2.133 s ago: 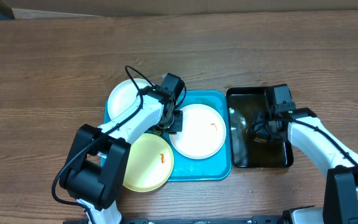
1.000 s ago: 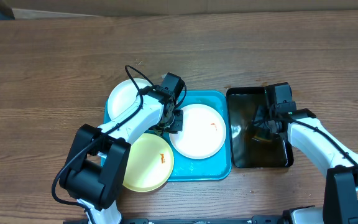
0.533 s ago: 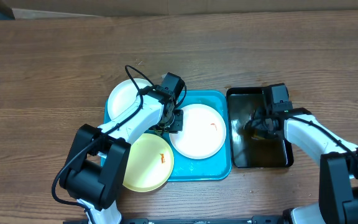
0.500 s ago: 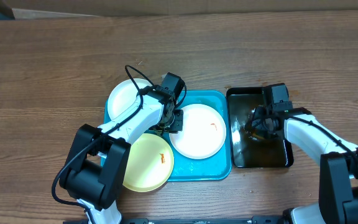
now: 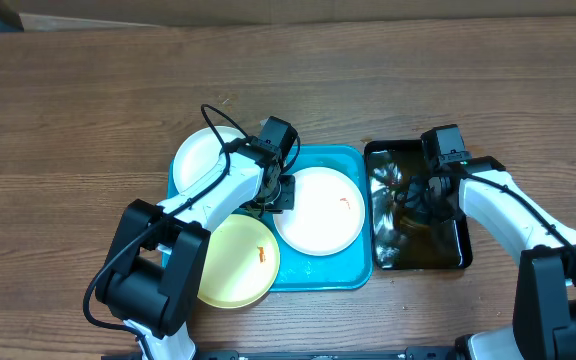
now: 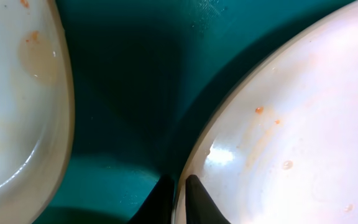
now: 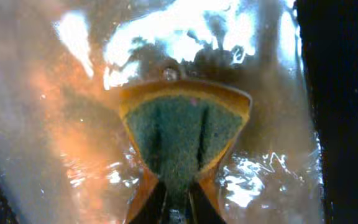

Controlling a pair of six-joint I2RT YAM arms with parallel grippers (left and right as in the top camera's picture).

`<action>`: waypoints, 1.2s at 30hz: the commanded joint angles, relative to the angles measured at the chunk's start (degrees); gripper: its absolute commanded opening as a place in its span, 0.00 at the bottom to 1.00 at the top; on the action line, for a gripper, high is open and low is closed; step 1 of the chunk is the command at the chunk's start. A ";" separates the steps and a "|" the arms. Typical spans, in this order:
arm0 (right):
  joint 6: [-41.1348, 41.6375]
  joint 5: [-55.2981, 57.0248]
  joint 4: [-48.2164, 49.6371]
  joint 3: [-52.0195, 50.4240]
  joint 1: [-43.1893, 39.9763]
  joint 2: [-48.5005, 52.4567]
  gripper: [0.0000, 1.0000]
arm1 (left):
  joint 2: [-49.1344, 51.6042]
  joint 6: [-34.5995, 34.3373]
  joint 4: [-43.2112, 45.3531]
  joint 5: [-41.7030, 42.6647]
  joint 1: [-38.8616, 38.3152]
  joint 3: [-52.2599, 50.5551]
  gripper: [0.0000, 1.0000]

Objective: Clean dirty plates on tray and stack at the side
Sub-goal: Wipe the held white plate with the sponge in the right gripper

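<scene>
Left hand [image 6: 174,185] tighter, astride plate rim [image 6: 196,154]

tray [image 5: 350,273]: we see three plates [image 5: 318,212] on it, one overhanging back, one front.
water pan [image 5: 434,258]: right of tray; sponge [image 7: 182,134] inside.

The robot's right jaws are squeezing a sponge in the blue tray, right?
No. The sponge sits in the black tray of water, not a blue one, as the overhead view shows. The right jaws do squeeze it.
</scene>
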 commanded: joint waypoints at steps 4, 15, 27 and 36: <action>0.02 -1.70 -0.15 0.59 -0.07 -0.31 0.56 | -0.24 -0.42 -0.15 0.00 -0.11 -0.13 0.10; 0.04 -1.70 2.91 -2.14 -0.04 -0.31 0.43 | -0.24 -0.42 -0.24 0.00 -0.07 -0.15 0.14; -4.52 -1.55 -5.51 6.95 0.00 -4.00 0.04 | -0.24 -9.55 -2.67 -5.79 -0.07 -0.24 0.04; -6.40 -2.12 -7.65 8.33 2.36 -4.09 0.04 | -0.24 -5.81 -3.10 -5.84 -0.07 -0.24 0.04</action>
